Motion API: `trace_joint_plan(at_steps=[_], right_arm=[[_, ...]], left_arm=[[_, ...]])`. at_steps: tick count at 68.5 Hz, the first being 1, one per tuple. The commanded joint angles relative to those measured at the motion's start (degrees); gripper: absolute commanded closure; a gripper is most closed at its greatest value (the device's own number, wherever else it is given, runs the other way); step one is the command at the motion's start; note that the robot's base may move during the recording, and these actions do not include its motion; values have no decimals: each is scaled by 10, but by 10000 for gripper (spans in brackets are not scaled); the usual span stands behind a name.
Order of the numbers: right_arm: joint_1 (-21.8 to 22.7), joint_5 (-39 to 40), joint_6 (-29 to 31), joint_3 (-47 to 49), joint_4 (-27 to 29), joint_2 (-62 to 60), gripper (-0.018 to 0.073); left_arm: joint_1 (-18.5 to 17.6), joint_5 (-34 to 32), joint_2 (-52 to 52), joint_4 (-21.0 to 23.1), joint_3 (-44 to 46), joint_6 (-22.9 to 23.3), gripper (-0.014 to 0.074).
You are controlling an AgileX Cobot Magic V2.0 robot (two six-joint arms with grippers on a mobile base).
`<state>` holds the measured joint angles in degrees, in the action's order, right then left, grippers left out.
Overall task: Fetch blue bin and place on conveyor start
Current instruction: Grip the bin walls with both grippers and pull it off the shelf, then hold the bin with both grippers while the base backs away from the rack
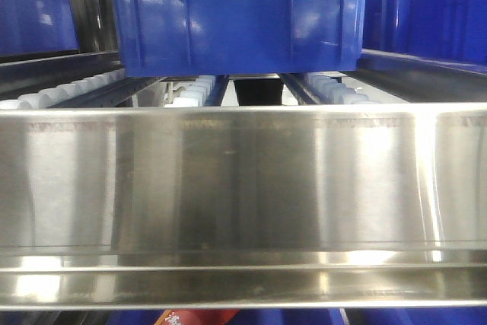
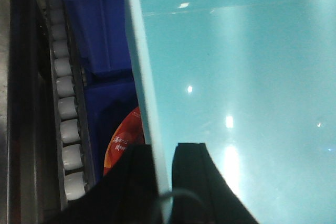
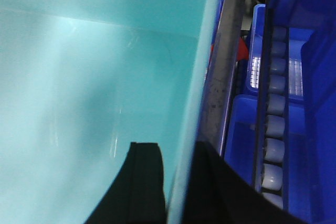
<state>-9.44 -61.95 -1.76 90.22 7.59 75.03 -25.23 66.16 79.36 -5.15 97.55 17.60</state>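
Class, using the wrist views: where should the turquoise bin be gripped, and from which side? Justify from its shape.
Grip the turquoise bin by its thin upright side walls, from above over the open rim, one finger inside, one outside. The left gripper and right gripper straddle opposite walls so.

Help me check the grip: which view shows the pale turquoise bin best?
Left wrist view: the turquoise bin shows its interior and a crisp wall edge, with the left gripper astride it. The right wrist view shows much the same at the right gripper, only softer. The front view shows none of it.
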Motion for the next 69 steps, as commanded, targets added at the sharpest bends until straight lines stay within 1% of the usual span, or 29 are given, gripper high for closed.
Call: trace_joint_plan(at_steps=[1,36,69], right_arm=[[1,21,11,7,-7,-8,711],[1,24,11,7,-7,-8,711],[1,24,11,7,-7,-8,711]], left_arm=[[-2,-34,-8,-6,3,-9,708],[-2,-138,-8,-6,3,-9,708],[-1,-251,-8,-6,3,-9,708]])
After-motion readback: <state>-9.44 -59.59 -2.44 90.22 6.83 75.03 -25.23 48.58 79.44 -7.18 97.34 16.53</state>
